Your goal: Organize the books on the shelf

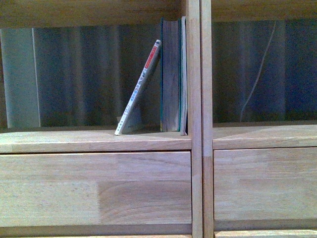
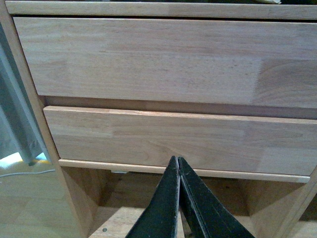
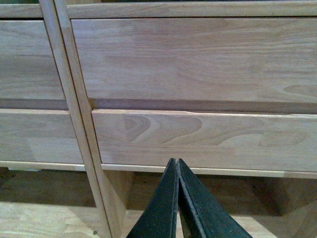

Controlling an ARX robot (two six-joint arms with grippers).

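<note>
The thin softcover (image 1: 139, 91) with the white spine and red lettering stands tilted in the left open compartment of the shelf (image 1: 94, 141), its foot out on the board and its top edge leaning against the teal book (image 1: 172, 74). That thicker teal book stands upright, yellowed page block facing out, a thin pale book between it and the double centre upright (image 1: 200, 119) at the compartment's right end. The rest of that compartment to the left shows only dim striped backing behind it, and a pale panel (image 1: 20, 77) at the far left. The compartment on the other side of the upright holds a thin pale cord (image 1: 257, 74) hanging down. Below the board run plain wooden drawer fronts (image 1: 94, 188).

Neither arm appears in the front view. The left claw (image 2: 179, 166) has its two dark fingers pressed together with nothing between them, pointing at the lower drawer front (image 2: 173, 141). The right claw (image 3: 177, 166) is likewise closed tight and empty, facing drawer fronts just beside the double upright (image 3: 74, 99).
</note>
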